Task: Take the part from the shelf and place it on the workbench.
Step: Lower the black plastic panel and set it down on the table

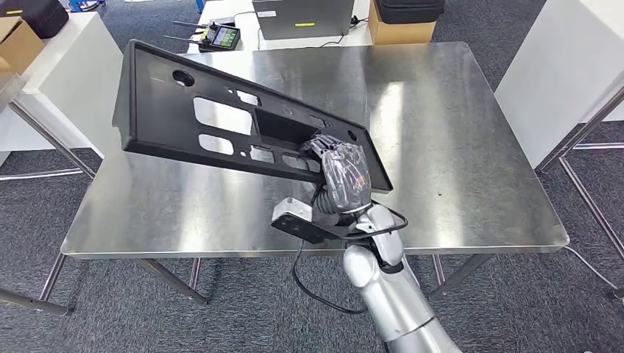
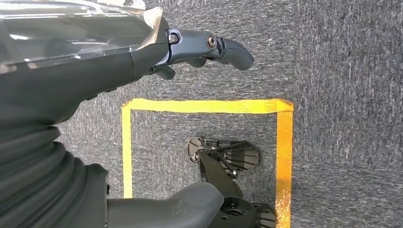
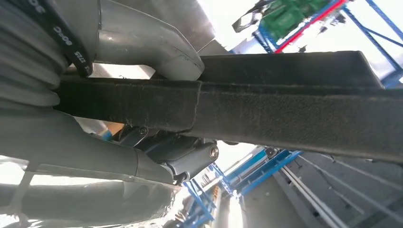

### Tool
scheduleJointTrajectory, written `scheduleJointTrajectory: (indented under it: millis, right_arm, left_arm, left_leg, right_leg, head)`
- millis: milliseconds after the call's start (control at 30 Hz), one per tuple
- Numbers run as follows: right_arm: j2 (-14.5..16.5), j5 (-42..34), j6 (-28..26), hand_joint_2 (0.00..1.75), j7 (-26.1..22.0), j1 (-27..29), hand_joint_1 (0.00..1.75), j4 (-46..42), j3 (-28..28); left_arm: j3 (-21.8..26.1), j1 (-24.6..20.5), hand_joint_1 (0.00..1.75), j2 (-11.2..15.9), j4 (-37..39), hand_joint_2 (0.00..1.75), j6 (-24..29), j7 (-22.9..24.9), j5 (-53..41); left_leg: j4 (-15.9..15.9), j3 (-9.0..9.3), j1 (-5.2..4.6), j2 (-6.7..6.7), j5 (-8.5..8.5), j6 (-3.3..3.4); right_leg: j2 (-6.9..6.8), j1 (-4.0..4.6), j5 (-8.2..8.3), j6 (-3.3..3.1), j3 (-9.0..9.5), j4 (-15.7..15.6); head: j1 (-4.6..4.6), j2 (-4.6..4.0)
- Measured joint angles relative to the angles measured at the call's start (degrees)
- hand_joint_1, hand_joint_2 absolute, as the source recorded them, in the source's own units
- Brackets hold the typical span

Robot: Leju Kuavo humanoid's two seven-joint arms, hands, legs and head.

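right hand (image 1: 344,170) clamps 1 edge of the part (image 1: 221,110), tilted over the bench (image 1: 471,147) | looks stiff, light, lopsided | left hand (image 2: 209,45) hangs empty, loosely open

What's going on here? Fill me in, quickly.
The robot's right hand grips a long black plastic part by its near edge and holds it tilted in the air above the steel workbench. The part has not been set down yet. In the right wrist view the thumb and fingers clamp the part's edge. The left hand hangs over carpet with yellow tape, holding nothing.
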Motion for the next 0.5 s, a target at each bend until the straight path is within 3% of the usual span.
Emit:
scheduleJointTrajectory:
  millis: [67,233,367,500]
  right_arm:
    - [0.21,0.68,-0.57,1.75,0.39,-2.20,1.75,3.02,0.27]
    - [0.62,0.97,-1.06,1.75,0.44,-4.62,1.75,7.10,0.46]
    - [0.67,5.07,-1.90,1.75,3.19,-6.68,1.75,10.24,0.83]
    - [0.69,12.52,-6.38,1.75,7.71,-13.56,1.75,21.59,1.03]
  left_arm:
    - [-0.37,0.00,0.00,0.00,0.00,1.75,0.00,0.07,-0.02]
    - [-0.55,0.01,0.00,-0.03,0.00,1.75,-0.01,0.09,-0.02]
    - [-0.79,0.00,0.00,-0.04,0.00,1.75,-0.20,-0.01,-0.29]
    - [-2.29,-0.38,0.00,-0.08,0.00,1.75,-0.72,0.05,-1.28]
  left_leg:
    - [-0.03,0.01,0.04,0.00,0.12,-0.58]
    - [-0.06,0.03,0.14,0.00,0.26,-2.89]
    - [0.11,0.02,0.03,0.00,0.21,-3.21]
    - [0.44,-0.06,-0.14,-0.05,0.19,-3.21]
  right_leg:
    - [-0.05,0.11,0.06,-0.13,0.05,0.00]
    - [-0.09,0.18,0.13,-0.25,0.11,0.04]
    - [-0.13,0.09,0.15,-0.21,0.24,0.04]
    - [-0.17,-0.01,0.17,-0.18,0.29,0.03]
  head:
    - [0.02,0.00]
    - [0.04,0.01]
    - [0.06,0.00]
    - [0.06,0.01]
